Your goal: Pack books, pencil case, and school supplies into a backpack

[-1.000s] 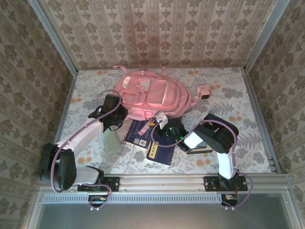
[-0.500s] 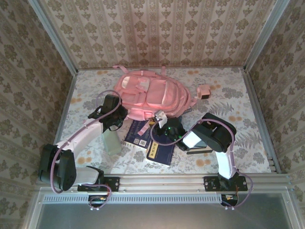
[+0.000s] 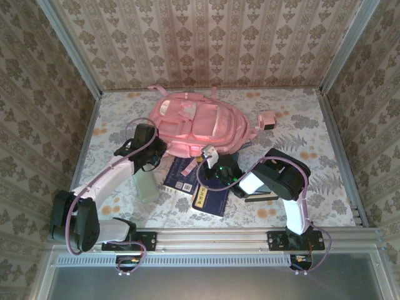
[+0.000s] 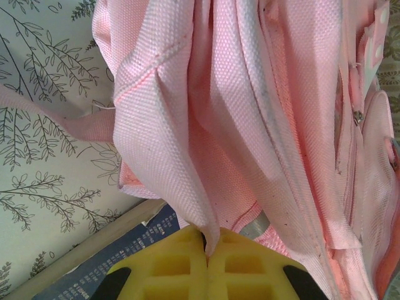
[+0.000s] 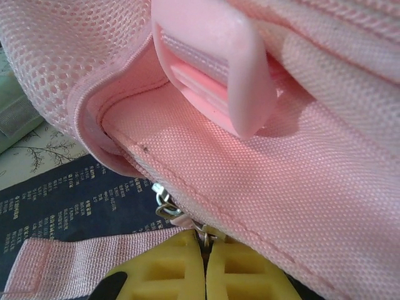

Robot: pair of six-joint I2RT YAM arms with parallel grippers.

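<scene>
Presently the soft, limp backpack (image 3: pixel 200 125) is pinched at a fold by the closed left tool (image 4: pixel 207 249), its zipper pull (image 5: pixel 170 211) by the closed right tool (image 5: pixel 205 247).

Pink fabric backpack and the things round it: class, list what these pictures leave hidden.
1. Top external view: inside of the light pink fabric backpack, hidden by its own fabric.
2. Top external view: a dark flat object, mostly covered by the right arm.
3. Left wrist view: the dark navy book, cut off by the bottom edge and the yellow fingers.
</scene>
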